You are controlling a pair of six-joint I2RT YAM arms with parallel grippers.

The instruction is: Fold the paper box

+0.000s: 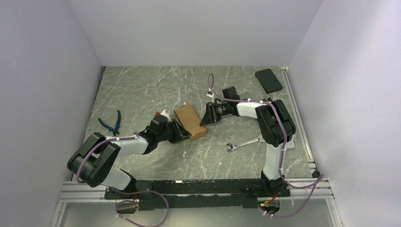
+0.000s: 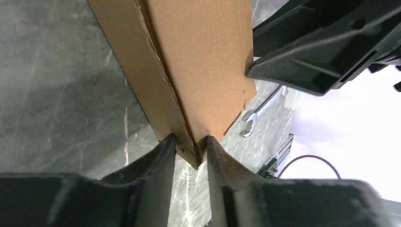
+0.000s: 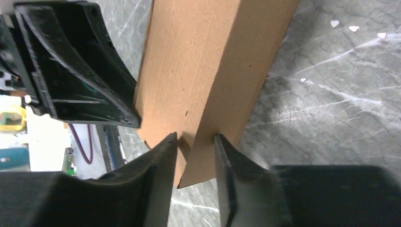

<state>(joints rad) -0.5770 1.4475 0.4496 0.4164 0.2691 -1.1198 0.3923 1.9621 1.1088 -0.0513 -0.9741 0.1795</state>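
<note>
The plain brown cardboard paper box [image 1: 189,119] sits on the grey marbled tabletop [image 1: 142,90], just left of the silver open-ended wrench [image 1: 243,143]. It is already oblong, its long creases folded, but one ragged seam gapes, so closing seems left to do. The left tool [image 2: 191,145] pinches a corner away from the wrench, and the right tool [image 3: 195,142] clamps the edge facing it.

Paper box [image 1: 190,122] between my grippers: plain brown, unprinted.
My left gripper [image 2: 190,140] and right gripper [image 3: 195,137]: black.
Table [image 1: 142,90] under them: grey-green marble pattern, white veins.
Pliers [image 1: 113,125] left of my left gripper: blue handles.
Wrench [image 1: 246,142] in front of my right gripper: silver.
</note>
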